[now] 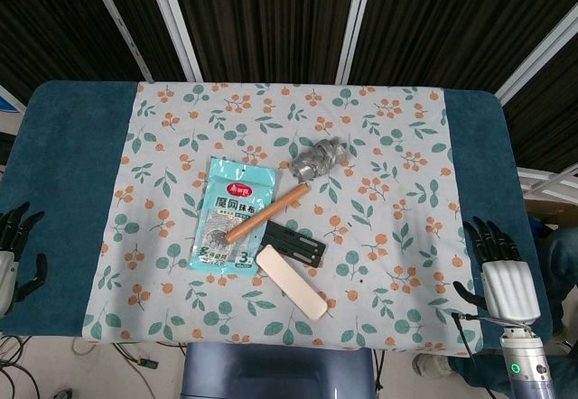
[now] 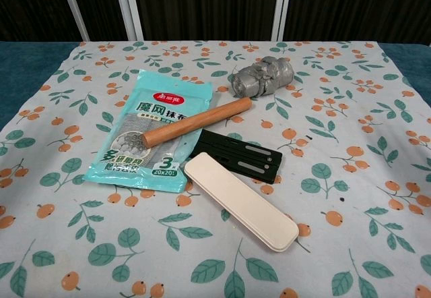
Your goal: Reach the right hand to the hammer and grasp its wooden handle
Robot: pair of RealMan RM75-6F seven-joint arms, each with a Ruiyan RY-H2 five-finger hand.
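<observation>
Overhead, a table (image 1: 63, 191) with a blue cover carries a white cloth (image 1: 397, 236) printed with orange fruit and green leaves. Near the middle of the cloth lies the hammer (image 1: 287, 186): its wooden handle (image 1: 267, 212) runs diagonally, with the foil-wrapped head (image 1: 320, 157) toward the far edge and the handle's free end resting on a teal packet (image 1: 231, 216). Just beside the handle, toward the near edge, a black plastic tray (image 1: 294, 244) lies flat, and a long cream case (image 1: 291, 281) overlaps its near side.

The right hand (image 1: 499, 271) hovers over the table's right near corner, well apart from the hammer, fingers spread and holding nothing. The left hand (image 1: 14, 253) hovers at the left edge, partly cut off, fingers apart and holding nothing.
</observation>
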